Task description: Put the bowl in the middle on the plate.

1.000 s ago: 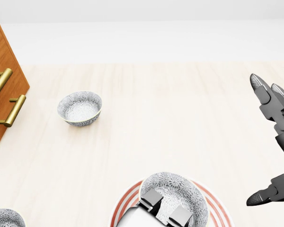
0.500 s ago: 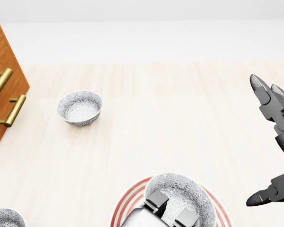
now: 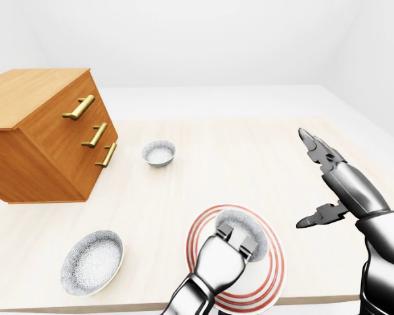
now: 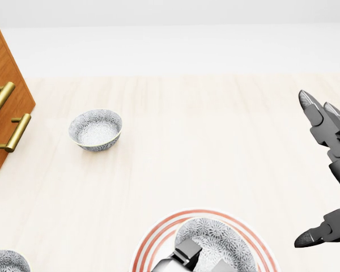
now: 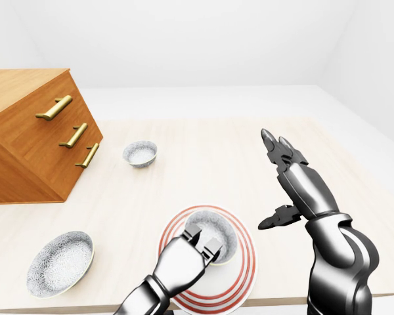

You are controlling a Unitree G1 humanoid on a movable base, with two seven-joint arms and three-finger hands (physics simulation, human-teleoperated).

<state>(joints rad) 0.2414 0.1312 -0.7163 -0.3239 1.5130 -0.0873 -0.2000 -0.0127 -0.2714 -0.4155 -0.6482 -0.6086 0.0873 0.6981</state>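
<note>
Patterned grey bowl sitting on red-ringed plate near counter edge, left hand closed around its rim. Right hand open, empty, held apart. Placement looks done; only release left.

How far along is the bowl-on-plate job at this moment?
Nearly done: the patterned bowl sits within the red-ringed plate. In hand: the left hand has its fingers at the bowl's near rim, so it has not been let go. The right hand hangs open, apart from the plate. Left: release and pull away. Two other bowls stay on the table.
</note>
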